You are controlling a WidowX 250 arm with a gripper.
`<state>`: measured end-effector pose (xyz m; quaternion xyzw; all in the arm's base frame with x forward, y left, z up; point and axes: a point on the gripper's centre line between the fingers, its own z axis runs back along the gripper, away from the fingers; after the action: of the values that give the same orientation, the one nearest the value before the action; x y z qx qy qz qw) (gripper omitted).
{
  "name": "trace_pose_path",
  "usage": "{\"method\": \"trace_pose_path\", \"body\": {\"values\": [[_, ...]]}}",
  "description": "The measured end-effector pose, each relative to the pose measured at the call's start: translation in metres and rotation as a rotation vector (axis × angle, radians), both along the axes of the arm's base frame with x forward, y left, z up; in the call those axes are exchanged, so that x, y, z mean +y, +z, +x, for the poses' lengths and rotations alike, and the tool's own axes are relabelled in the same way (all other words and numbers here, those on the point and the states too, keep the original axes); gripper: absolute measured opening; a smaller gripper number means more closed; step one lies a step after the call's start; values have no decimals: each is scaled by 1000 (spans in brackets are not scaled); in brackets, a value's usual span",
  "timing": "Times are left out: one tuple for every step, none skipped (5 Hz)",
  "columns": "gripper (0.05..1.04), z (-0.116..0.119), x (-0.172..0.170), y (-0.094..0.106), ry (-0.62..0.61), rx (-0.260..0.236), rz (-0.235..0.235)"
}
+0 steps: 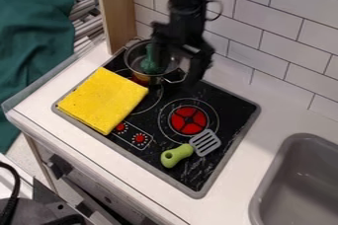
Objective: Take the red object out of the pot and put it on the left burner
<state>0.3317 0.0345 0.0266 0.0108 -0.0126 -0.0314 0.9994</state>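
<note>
Over the right side of the metal pot [134,60] hangs my black gripper [176,65], open, its two fingers apart. One finger is at the pot's inside and the other is out past its right rim, near the handle. Inside the pot stands a teal-green object [149,62]. I cannot make out a red object in the pot; an orange-red patch [141,78] shows low at the pot's front, and I cannot tell what it is. The left burner [153,101] is partly covered by a folded yellow cloth.
The yellow cloth [104,100] lies across the stove's left side. A slotted spatula [205,143] with a green handle lies at the front right, beside the red right burner [189,120]. A grey sink [300,184] is at the lower right, and a tiled wall [264,31] stands behind.
</note>
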Motion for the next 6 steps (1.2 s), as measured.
{"method": "trace_pose_path", "body": {"values": [[1004, 36, -1, 9, 7, -51, -1], [1004, 37, 2, 11, 64, -62, -7], [1004, 36, 12, 8, 121, -69, -18], [1004, 37, 25, 10, 153, -82, -20], [1004, 47, 38, 8, 165, -101, -21], [1004, 58, 47, 1, 156, -80, -13]]}}
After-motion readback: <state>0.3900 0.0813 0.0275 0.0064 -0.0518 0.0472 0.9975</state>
